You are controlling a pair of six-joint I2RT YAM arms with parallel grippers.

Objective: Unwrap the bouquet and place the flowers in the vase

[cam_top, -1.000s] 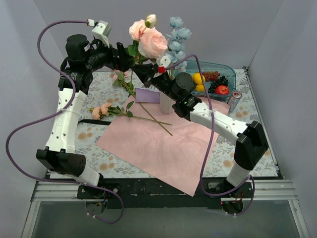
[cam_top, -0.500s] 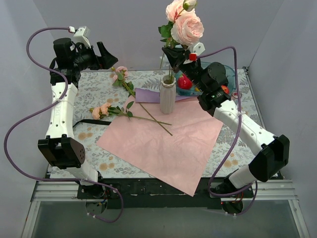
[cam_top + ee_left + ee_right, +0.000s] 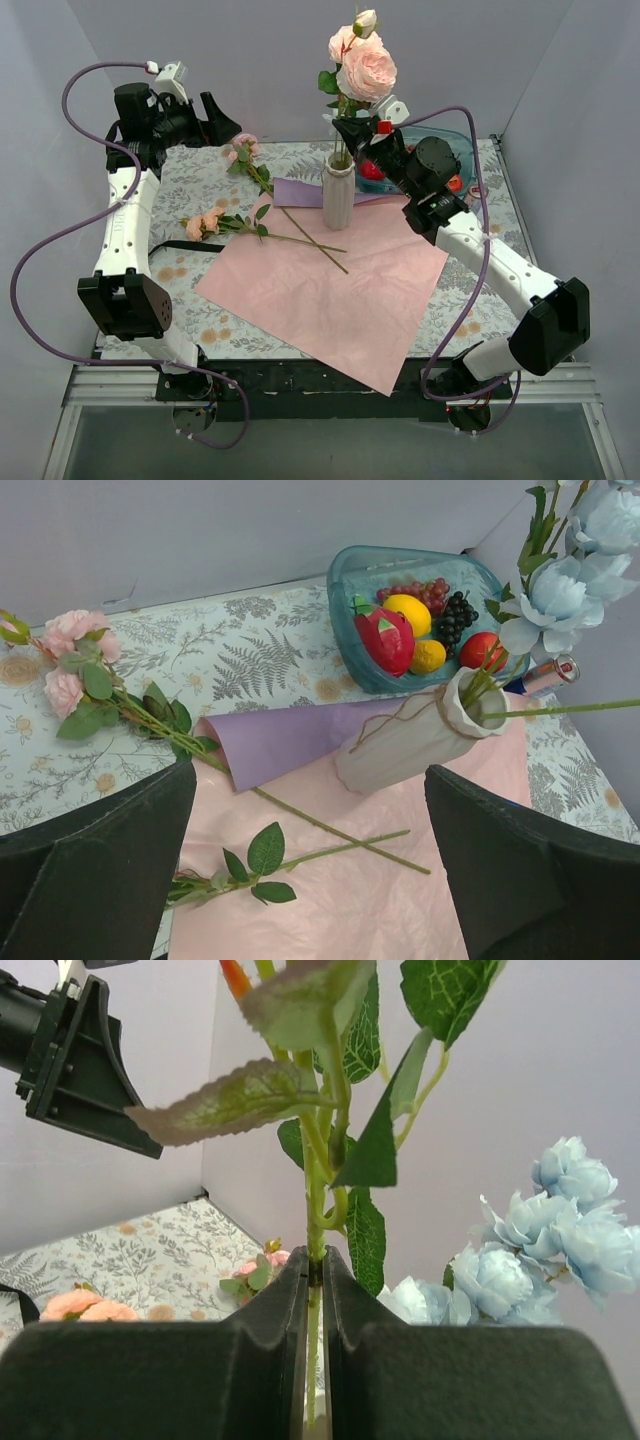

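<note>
Well, your right gripper (image 3: 314,1265) was pinched shut on the rose stem (image 3: 317,1195), whose lower end met the mouth of the vase (image 3: 338,195) just below. Your left gripper (image 3: 215,108) hung wide open and empty at the vase's 10 o'clock. Two loose flowers (image 3: 212,222) lay at its 9 o'clock, beside the pink wrapping paper (image 3: 330,290).

The fern-print table (image 3: 205,330) bears pink wrapping paper (image 3: 330,290), loose flowers (image 3: 208,220), a ribbon (image 3: 190,246) and teal bowl (image 3: 342,590).

No text, label, brand or number can be read anywhere. Coloured markings are seen on the small silver can (image 3: 547,674) at the far right, but they are too small to be made out.
</note>
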